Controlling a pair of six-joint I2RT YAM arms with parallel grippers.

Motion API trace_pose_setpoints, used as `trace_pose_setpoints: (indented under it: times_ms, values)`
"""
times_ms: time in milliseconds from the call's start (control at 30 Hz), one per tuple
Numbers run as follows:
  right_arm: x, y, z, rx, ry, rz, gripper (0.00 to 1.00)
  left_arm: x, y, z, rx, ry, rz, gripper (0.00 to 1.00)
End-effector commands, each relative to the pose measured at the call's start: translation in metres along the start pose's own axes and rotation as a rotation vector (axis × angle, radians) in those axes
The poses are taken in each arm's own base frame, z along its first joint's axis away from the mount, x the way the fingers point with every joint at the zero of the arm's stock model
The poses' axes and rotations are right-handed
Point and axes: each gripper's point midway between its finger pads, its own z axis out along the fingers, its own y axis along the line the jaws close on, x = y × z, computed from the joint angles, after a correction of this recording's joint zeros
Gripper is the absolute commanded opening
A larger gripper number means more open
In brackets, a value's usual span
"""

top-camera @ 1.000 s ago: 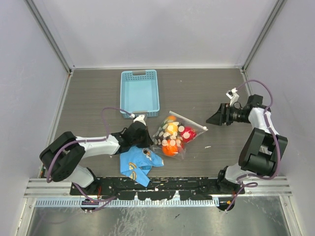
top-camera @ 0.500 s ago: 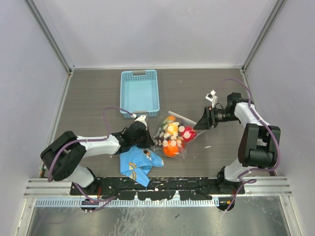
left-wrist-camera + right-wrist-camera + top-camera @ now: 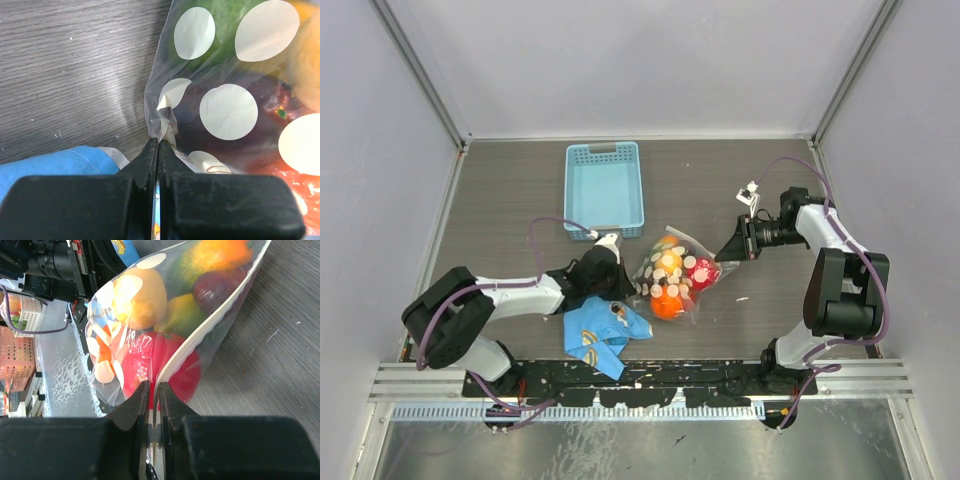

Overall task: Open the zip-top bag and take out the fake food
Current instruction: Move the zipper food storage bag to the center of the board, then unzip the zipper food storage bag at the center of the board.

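Basket [image 3: 605, 195] beyond bag [image 3: 672, 272], cloth [image 3: 603, 335] beside

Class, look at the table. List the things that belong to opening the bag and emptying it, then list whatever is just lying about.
Part of the job:
zip-top bag, pinched at a corner by the left tool and at its zip strip by the right tool
fake food, inside the bag

Just lying about:
light blue basket
blue cartoon-print cloth

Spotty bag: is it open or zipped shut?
Shut. The zip-top bag has its white zip strip unbroken in the right wrist view, with the fake food inside.
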Motion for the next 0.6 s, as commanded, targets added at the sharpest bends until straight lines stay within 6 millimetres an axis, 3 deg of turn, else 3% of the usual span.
trace_pose_setpoints:
  times_ms: [0,100,233,400,567]
  values:
    - [-0.018,0.013,-0.003,-0.032,-0.039,-0.072,0.01,-0.028,-0.022,-0.010,0.089,-0.108,0.020,0.00]
    - [-0.020,0.015,-0.005,-0.021,-0.045,-0.103,0.01,-0.032,-0.023,-0.017,0.093,-0.132,0.029,0.06]
    - [-0.032,0.021,-0.010,-0.013,-0.069,-0.154,0.01,-0.041,-0.023,-0.032,0.098,-0.179,0.040,0.24]
    - [-0.056,0.028,-0.017,-0.010,-0.098,-0.212,0.01,-0.051,-0.020,-0.055,0.102,-0.256,0.058,0.46]
    - [-0.083,0.035,-0.028,0.006,-0.103,-0.279,0.01,-0.063,-0.024,-0.080,0.131,-0.331,0.099,0.58]
